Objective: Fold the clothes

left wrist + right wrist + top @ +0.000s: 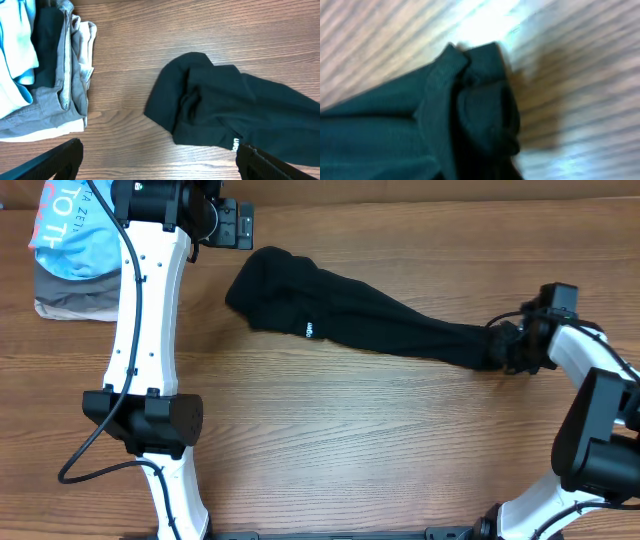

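The black shirt (350,310) lies bunched in a long roll on the wooden table, running from upper centre to the right. Its small white logo patch (309,331) faces up and also shows in the left wrist view (234,143). My right gripper (512,347) is at the shirt's right end, and the blurred right wrist view shows the black fabric (465,115) bunched right at its jaws. My left gripper (238,225) is open and empty above the table, just up and left of the shirt's left end (200,100). Its two fingertips frame bare wood (159,146).
A stack of grey-beige folded garments (70,292) with a light blue shirt (65,230) on top sits at the table's far left corner; the stack also shows in the left wrist view (55,110). Bare wood table (350,440) stretches in front of the black shirt.
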### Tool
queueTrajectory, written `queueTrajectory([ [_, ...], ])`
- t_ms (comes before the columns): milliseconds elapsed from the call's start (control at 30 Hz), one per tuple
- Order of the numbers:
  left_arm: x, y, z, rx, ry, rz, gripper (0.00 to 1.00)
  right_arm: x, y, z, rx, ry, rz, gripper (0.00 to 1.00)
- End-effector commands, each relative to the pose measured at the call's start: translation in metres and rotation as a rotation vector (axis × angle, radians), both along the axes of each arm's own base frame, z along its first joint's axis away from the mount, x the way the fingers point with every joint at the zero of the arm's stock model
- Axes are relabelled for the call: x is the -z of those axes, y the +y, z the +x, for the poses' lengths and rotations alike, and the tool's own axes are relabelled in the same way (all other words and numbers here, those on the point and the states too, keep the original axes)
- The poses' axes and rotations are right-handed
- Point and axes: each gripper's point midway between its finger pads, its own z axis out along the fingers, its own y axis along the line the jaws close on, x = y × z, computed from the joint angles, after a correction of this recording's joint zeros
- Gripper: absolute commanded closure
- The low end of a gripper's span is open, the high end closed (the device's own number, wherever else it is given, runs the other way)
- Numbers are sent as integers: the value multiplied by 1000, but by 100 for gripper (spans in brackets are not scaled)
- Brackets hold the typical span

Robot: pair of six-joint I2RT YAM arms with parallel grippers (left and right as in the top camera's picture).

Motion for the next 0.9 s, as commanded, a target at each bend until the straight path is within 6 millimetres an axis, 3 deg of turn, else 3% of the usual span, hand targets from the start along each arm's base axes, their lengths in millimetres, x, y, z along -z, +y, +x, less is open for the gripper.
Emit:
queueTrajectory([
  [0,-15,10,-2,-15,-35,12,0,-14,-44,-6,90,6,-35,96],
  [167,-13,18,-4,-29,-21,14,0,-57,-82,-14,186,15,25,96],
  [300,-12,20,-5,-33,-13,14,0,-96,-76,-4,75,-49,98,96],
  [433,-12,19,-5,-31,-13,11,0,-111,-43,8,-46,-58,122,96],
  [600,-12,19,-5,-31,-13,11,0,-109,22,21,-207,-35,132,93],
  [667,-12,19,-5,-31,-13,11,0,-109,57,29,-290,-41,129,90],
  [867,-11,17,-4,-26,-14,2,0,-98,123,37,-374,-31,80,83],
])
